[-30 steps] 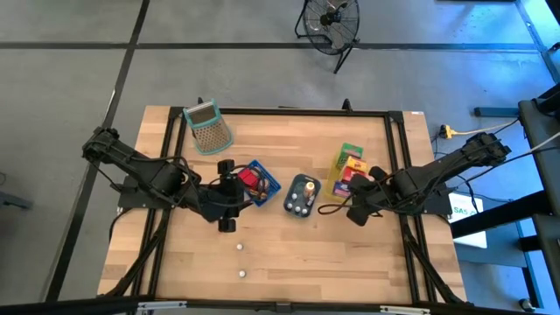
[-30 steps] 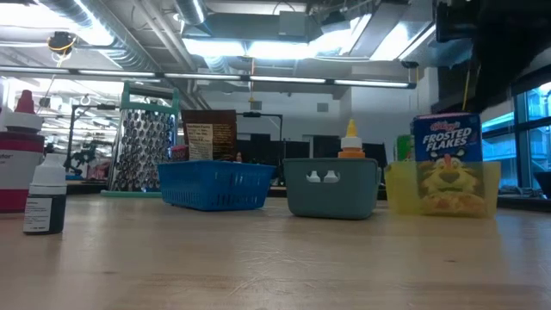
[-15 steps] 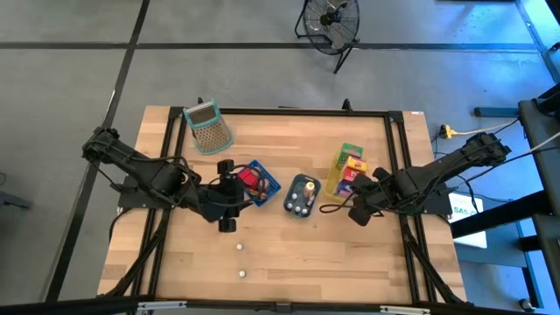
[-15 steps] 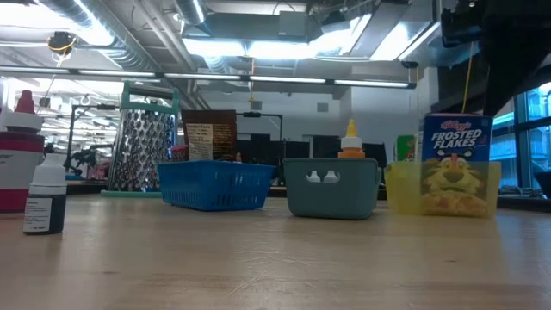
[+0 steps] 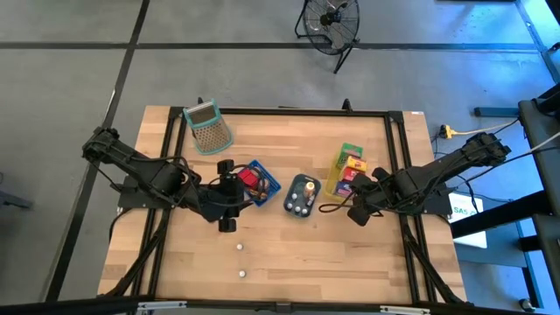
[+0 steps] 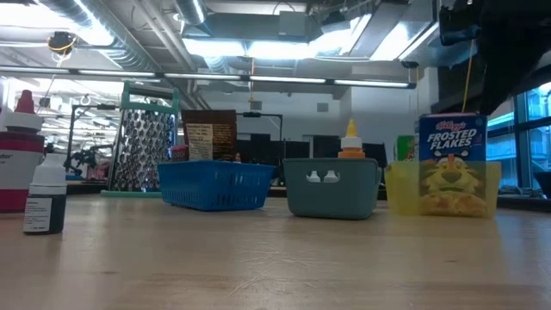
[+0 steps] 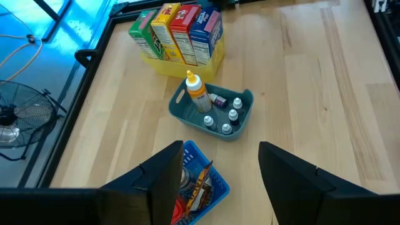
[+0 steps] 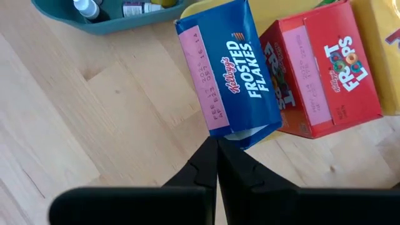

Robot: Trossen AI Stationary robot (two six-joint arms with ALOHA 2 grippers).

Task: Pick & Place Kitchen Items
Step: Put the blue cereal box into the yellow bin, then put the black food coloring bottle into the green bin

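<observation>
Cereal boxes (image 7: 177, 32) upright in yellow tray (image 7: 187, 67); bottles (image 7: 220, 109) in teal tray (image 7: 180, 112).

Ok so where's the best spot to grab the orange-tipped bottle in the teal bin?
Grip the orange-tipped bottle by its neck, coming straight down from above. It stands upright and taller than the small bottles around it, and the teal bin walls block a side approach. The right gripper, shut, is nearest.
</observation>
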